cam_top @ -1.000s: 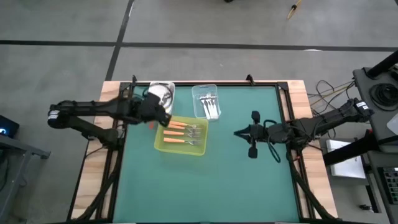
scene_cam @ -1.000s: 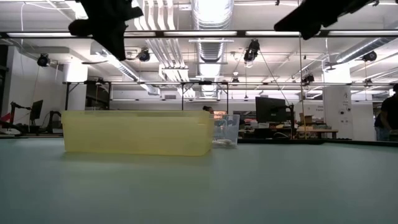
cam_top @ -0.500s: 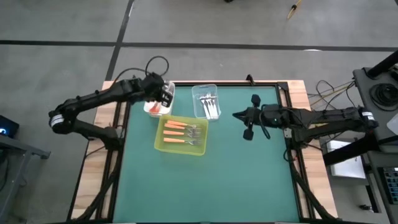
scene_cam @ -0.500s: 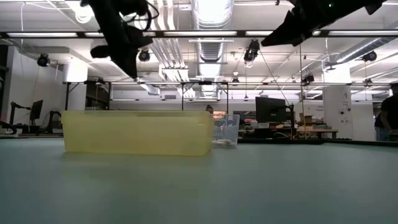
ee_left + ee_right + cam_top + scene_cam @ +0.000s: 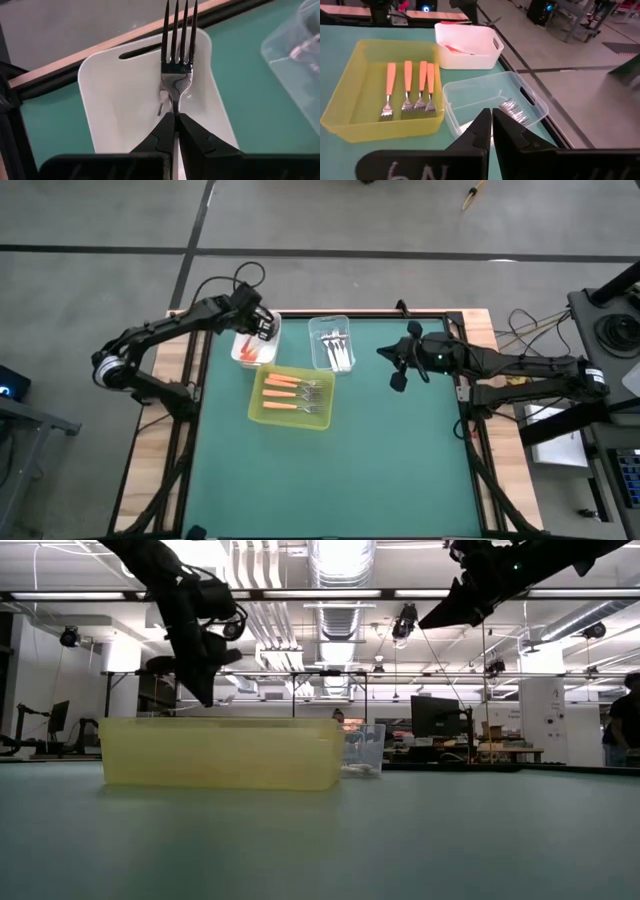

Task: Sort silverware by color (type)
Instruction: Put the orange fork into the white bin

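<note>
Silver fork (image 5: 176, 60) pinched by its neck in the left gripper (image 5: 174, 131), fingers (image 5: 161, 135) closed tight on it, tines pointing away from the wrist, held over the white tub (image 5: 120, 100). Handle is hidden between the fingers, so its colour can't be told. High view puts the left gripper (image 5: 262, 326) above that white tub (image 5: 243, 352) at the far left corner of the green bench (image 5: 330, 470); orange pieces (image 5: 252, 352) lie inside the tub. The fork itself is too small to make out there.

Yellow-green tray (image 5: 262, 412) sits just in front of the white tub with orange-handled forks (image 5: 291, 393) in it; right wrist view counts four (image 5: 411, 85), side by side, heads toward the camera. Clear tub (image 5: 329, 344) stands beside the white tub and holds white-handled forks (image 5: 338, 346); right wrist view shows them (image 5: 514, 111) bunched at one end of it (image 5: 470, 97).

Right gripper (image 5: 400, 380) hovers over the bench to the right of the clear tub, well apart from it; right wrist view shows its fingers (image 5: 481, 131) pressed together on nothing.

Low view shows only the tray's wall (image 5: 220, 752) with the clear tub (image 5: 366, 748) behind it, contents hidden, left arm (image 5: 195, 630) reaching down behind the tray and right arm (image 5: 480, 585) high above. A person (image 5: 627, 730) stands at the far right edge of the room.
</note>
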### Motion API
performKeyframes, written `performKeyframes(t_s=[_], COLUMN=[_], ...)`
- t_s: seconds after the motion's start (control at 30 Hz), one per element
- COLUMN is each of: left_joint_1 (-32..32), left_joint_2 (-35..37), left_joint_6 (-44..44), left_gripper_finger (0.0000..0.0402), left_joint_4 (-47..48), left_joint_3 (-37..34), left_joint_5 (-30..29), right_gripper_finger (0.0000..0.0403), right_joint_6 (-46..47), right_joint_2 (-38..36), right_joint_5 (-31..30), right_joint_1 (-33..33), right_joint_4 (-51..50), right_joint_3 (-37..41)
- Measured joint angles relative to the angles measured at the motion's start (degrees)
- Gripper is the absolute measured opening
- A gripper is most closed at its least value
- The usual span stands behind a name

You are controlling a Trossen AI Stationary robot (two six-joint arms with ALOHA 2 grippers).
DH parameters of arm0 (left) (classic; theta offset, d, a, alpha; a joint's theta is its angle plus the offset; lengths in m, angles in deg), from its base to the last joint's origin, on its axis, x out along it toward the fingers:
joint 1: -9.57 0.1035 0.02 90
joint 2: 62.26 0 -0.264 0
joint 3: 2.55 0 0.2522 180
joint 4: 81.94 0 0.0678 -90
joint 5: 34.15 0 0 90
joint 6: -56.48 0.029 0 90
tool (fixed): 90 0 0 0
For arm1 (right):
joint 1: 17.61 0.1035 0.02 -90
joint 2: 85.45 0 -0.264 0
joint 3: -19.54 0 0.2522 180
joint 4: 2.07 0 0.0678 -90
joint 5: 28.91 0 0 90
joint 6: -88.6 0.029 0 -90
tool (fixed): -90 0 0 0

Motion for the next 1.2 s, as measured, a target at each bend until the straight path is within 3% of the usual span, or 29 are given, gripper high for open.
performKeyframes(t_s=[0.17, 0.37, 0.57, 1.2], left_joint_1=[-0.1, 0.8, 2.9, 4.8], left_joint_2=[-1.8, -2.9, -6.2, -18.1], left_joint_6=[2.9, 15.3, 20.6, 26.2], left_gripper_finger=[0.0, 0.0, 0.0, 0.0], left_joint_4=[0.5, -0.3, -0.3, 3.5], left_joint_3=[-0.1, -0.1, -0.2, 7.8], left_joint_5=[0.1, 0.2, 9.2, 9.6], right_gripper_finger=[0.0008, 0.0008, 0.0008, 0.0008], right_joint_6=[-0.1, -2.8, -1.1, 1.6], right_joint_2=[0.0, 0.0, 0.0, 0.1], right_joint_5=[0.0, 0.0, 0.0, -0.4], right_joint_1=[-0.2, -0.6, -3.4, -6.4], right_joint_4=[-1.2, -0.4, -0.2, -2.5], right_joint_3=[0.0, 0.0, -3.2, -8.0])
